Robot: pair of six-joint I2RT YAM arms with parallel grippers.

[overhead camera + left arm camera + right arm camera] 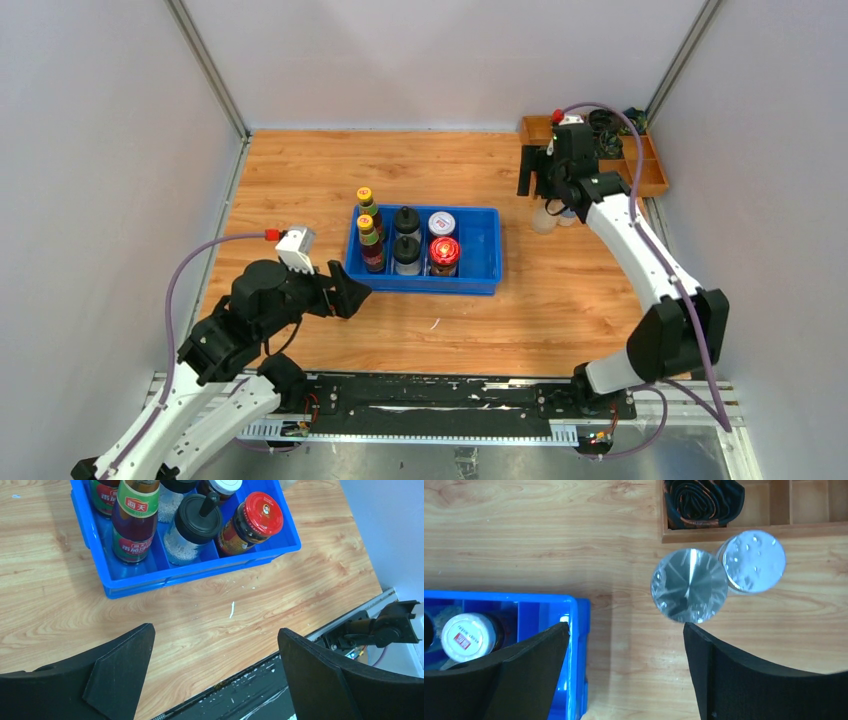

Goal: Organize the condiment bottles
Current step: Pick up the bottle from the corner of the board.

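Top external view: six condiment bottles stand in the blue bin (pixel 480 250); yellow-capped bottles (pixel 368 225) at its left, black-lidded shakers (pixel 406 240) in the middle, white-lidded jar (pixel 441 223) behind red-lidded jar (pixel 444 250). Two silver-lidded jars (pixel 689 585) stand on the table (pixel 300 170) just beside the wooden tray (pixel 744 532); the right gripper (pixel 626 665) hangs near them, fingers apart, empty; the left gripper (pixel 215 665), near the bin, gapes wide, holding nothing.

Left arm (pixel 190 410) and right arm (pixel 640 255): white link shells, black joint housings. Left gripper (pixel 345 293): black, with broad wedge-shaped fingers (pixel 120 672). Behind it sits a white camera block (pixel 296 248) with a red connector (pixel 271 235) and a grey-purple cable (pixel 172 300) trailing rearward. Right gripper (pixel 535 180): matching black fingers. Behind it are a second red plug (pixel 557 115) and a purple lead (pixel 600 104).
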